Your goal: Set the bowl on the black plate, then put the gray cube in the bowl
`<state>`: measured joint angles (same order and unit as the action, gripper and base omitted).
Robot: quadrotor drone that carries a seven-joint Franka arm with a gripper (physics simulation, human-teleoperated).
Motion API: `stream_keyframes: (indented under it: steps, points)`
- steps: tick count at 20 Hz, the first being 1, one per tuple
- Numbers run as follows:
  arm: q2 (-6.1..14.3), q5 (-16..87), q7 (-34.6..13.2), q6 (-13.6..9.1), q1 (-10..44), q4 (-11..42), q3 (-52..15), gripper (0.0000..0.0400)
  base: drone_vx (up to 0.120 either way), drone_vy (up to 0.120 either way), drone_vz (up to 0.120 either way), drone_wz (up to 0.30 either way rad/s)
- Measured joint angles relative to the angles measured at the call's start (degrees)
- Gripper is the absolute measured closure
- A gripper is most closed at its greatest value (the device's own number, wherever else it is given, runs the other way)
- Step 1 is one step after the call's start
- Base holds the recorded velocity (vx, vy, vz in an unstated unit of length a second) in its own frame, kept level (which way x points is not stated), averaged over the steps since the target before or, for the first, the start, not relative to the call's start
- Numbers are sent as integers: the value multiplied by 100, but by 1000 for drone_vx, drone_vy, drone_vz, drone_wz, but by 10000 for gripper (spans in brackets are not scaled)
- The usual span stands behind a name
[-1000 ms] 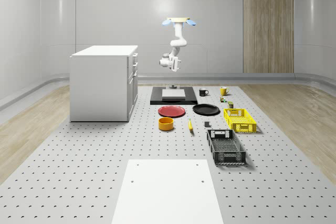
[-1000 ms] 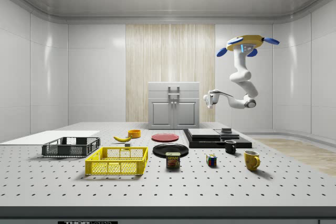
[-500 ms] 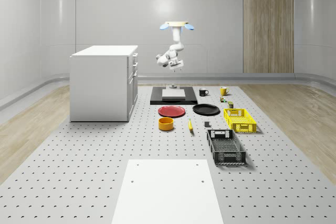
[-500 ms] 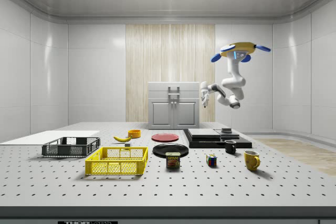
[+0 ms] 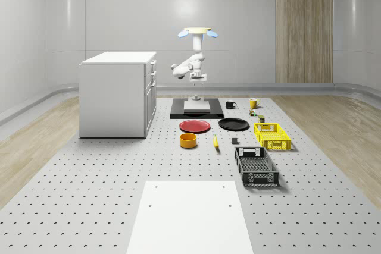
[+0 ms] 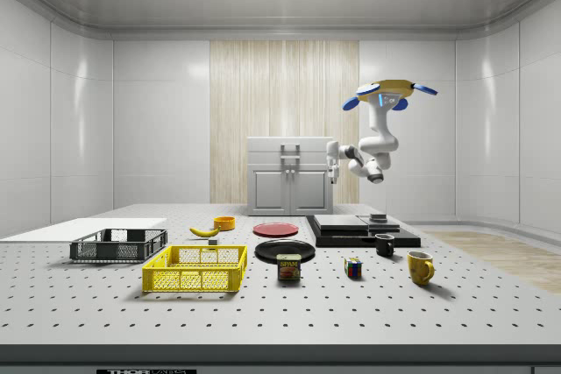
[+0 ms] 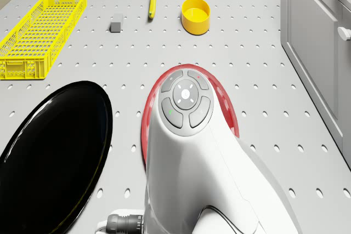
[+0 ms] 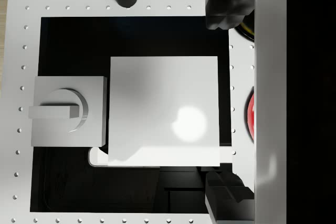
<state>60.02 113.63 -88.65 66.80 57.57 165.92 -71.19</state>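
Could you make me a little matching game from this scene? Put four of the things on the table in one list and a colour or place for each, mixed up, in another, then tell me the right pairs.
Things:
1. bowl
2. black plate
3. gray cube
4. drone

Descriptions:
A. hovers above the black platform at the far end of the table
B. yellow-orange, in front of the red plate
C. lies beside the red plate, with nothing on it
D. small, between the banana and the yellow basket

Pairs: 1-B, 2-C, 3-D, 4-A
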Motion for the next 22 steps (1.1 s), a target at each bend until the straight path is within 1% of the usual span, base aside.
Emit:
stream_keyframes:
  steps: [7,21,22]
  points:
    - [242,-56,-164,105,214,-4,-133,0,120,0,0,0]
    - [667,-264,-337,452,409,-32,-293,0,120,0,-120,0]
    - [695,-279,-346,478,419,-34,-302,0,120,-80,-40,0]
